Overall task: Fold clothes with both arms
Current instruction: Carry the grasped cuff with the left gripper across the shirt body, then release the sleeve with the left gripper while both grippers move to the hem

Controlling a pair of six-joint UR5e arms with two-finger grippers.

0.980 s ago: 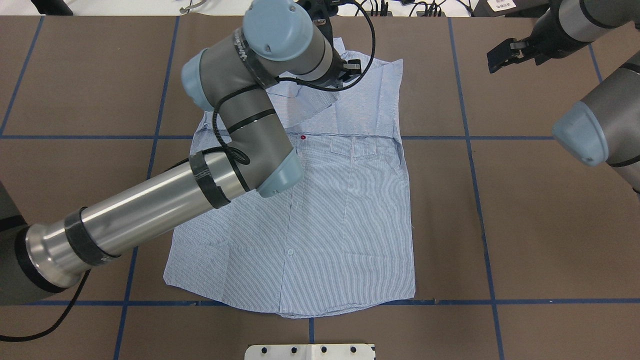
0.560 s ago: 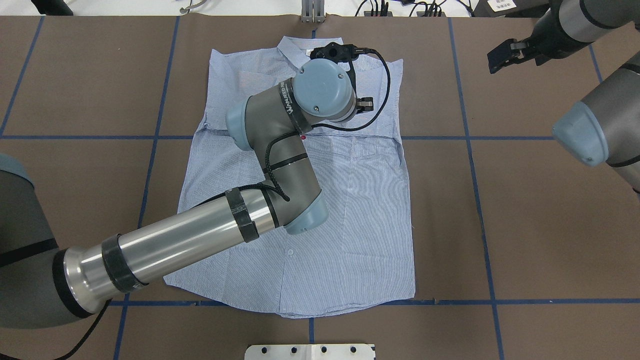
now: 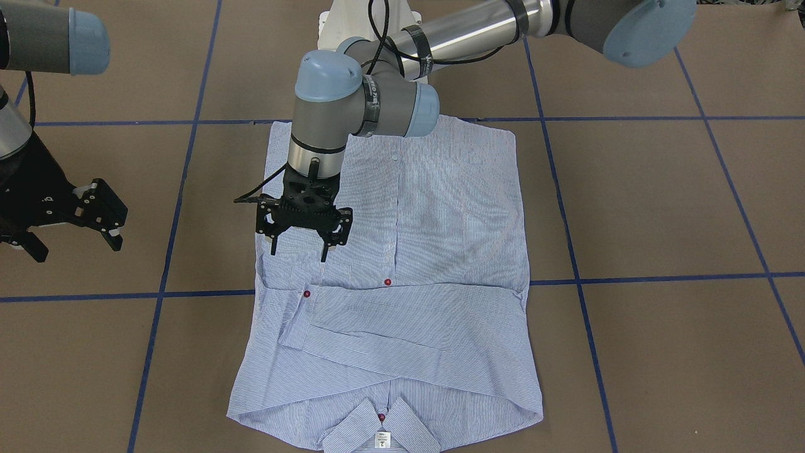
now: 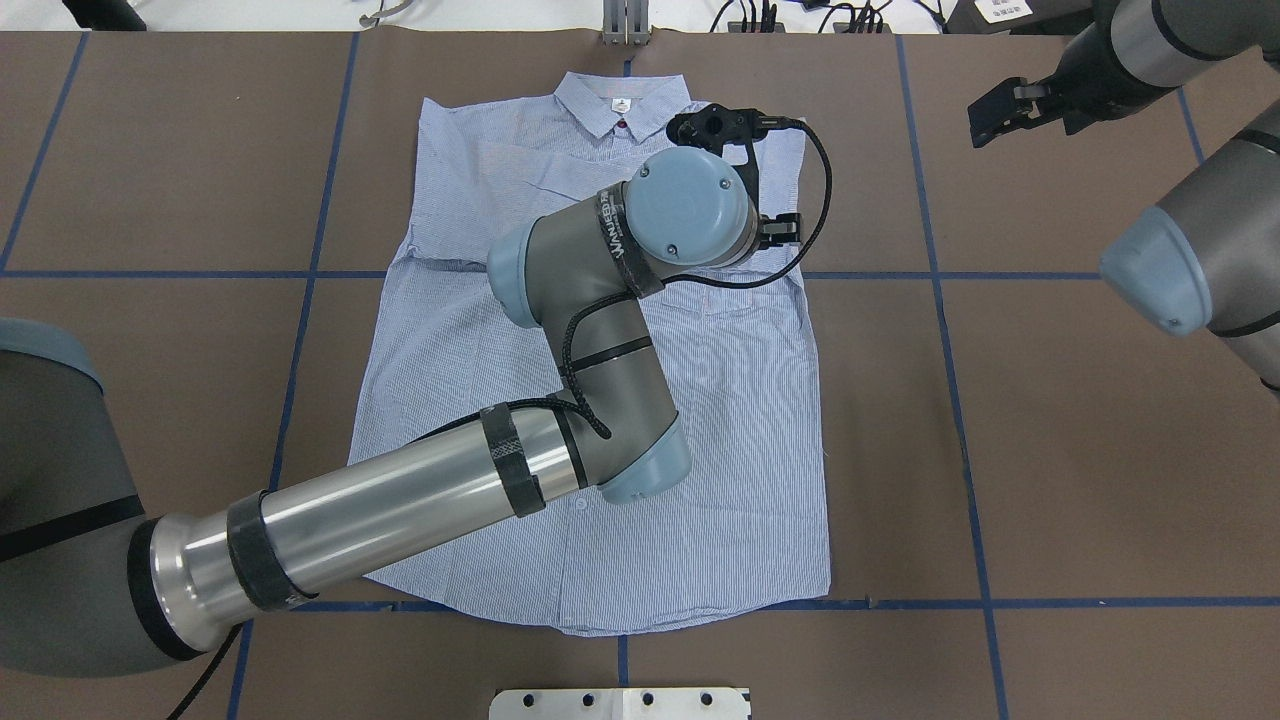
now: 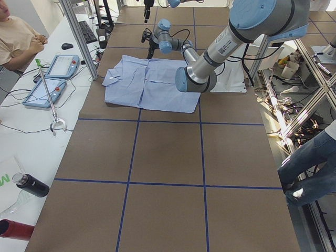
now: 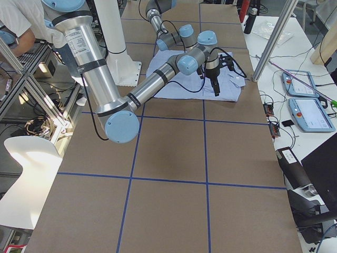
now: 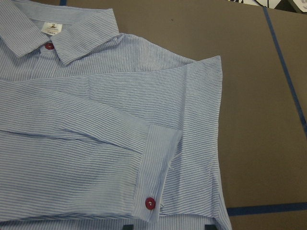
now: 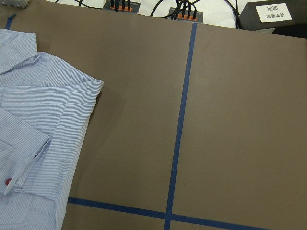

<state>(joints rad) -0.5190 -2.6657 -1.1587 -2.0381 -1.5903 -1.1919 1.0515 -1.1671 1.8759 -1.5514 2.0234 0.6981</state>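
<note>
The light blue striped shirt (image 4: 720,400) lies flat, front up, collar at the table's far edge, both sleeves folded across the chest (image 3: 409,327). A cuff with a red button (image 7: 150,203) shows in the left wrist view. My left gripper (image 3: 299,255) is open and empty. It hovers over the shirt's chest, just on the hem side of the folded sleeves, with its arm (image 4: 400,510) lying across the shirt. My right gripper (image 3: 72,242) is open and empty. It is held above bare table beside the shirt's shoulder, and it also shows in the overhead view (image 4: 990,112).
The brown table (image 4: 1050,450) carries a grid of blue tape lines (image 4: 940,280). The white pedestal base (image 4: 620,703) stands at the near edge. Cables and plugs (image 8: 182,12) line the far edge. Tablets (image 5: 55,79) and bottles (image 5: 29,185) sit on a side desk.
The left gripper has let the sleeve go, and the sleeve now lies flat across the chest. The left arm has swung from the collar toward the shirt's hem. The right arm has barely moved.
</note>
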